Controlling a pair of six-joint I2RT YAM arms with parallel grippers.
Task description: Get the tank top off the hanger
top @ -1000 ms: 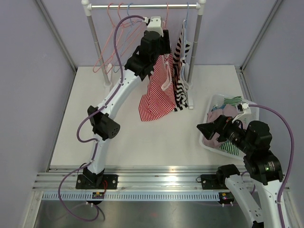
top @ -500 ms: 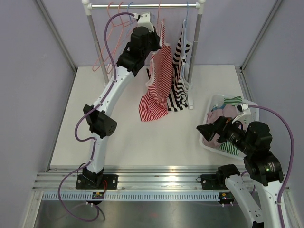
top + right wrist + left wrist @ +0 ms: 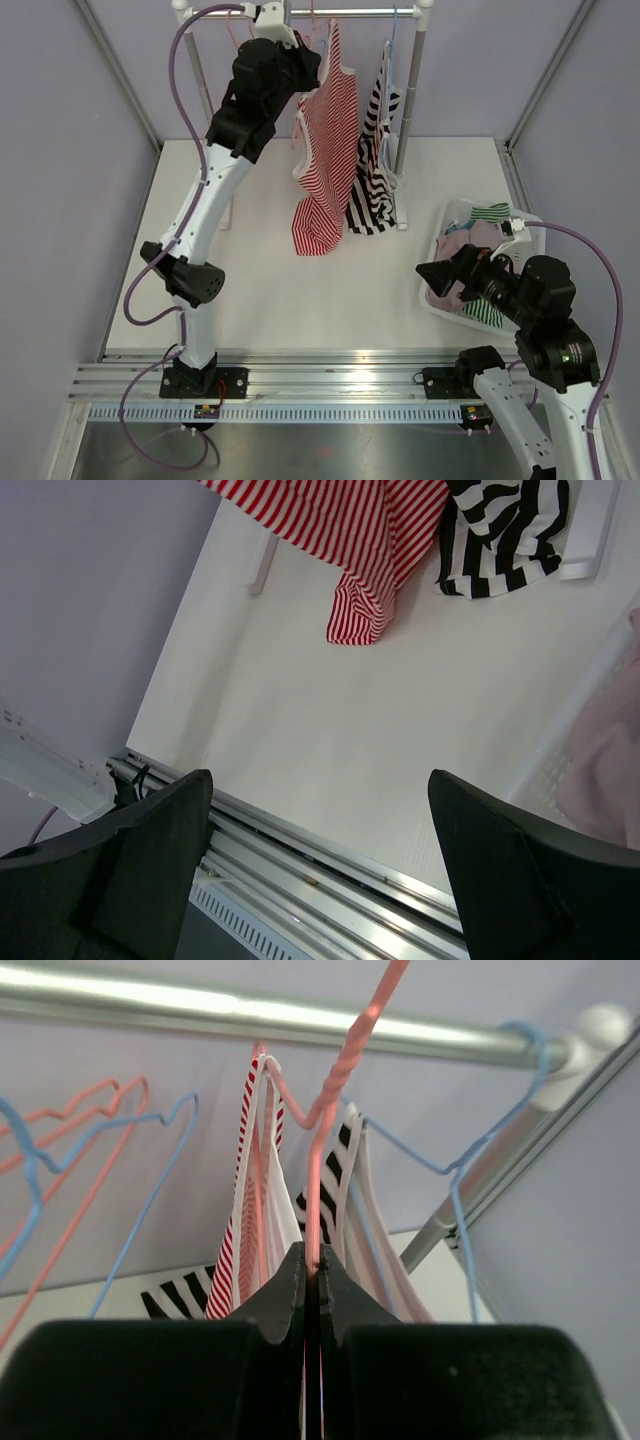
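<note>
left wrist view: left end effector (image 3: 312,1260) is fully closed on the pink hanger (image 3: 338,1080) wire; the tank top (image 3: 240,1220) hangs from it under the rail (image 3: 150,1000). right end effector (image 3: 320,820) is wide open, empty. risk: thin wire pivots or slips; hook snags rail.

Pale lilac walls (image 3: 60,150) close in the white table (image 3: 270,290) on three sides, with grey metal struts (image 3: 120,75) running up the corners. A rack's silver rod (image 3: 200,1005) passes just above the left gripper (image 3: 312,1260), bright with reflected light, and meets a white post (image 3: 603,1026) up to the gripper's right. Far below the gripper, a ribbed aluminium rail (image 3: 330,385) edges the table's near side, with a small glare on it.
</note>
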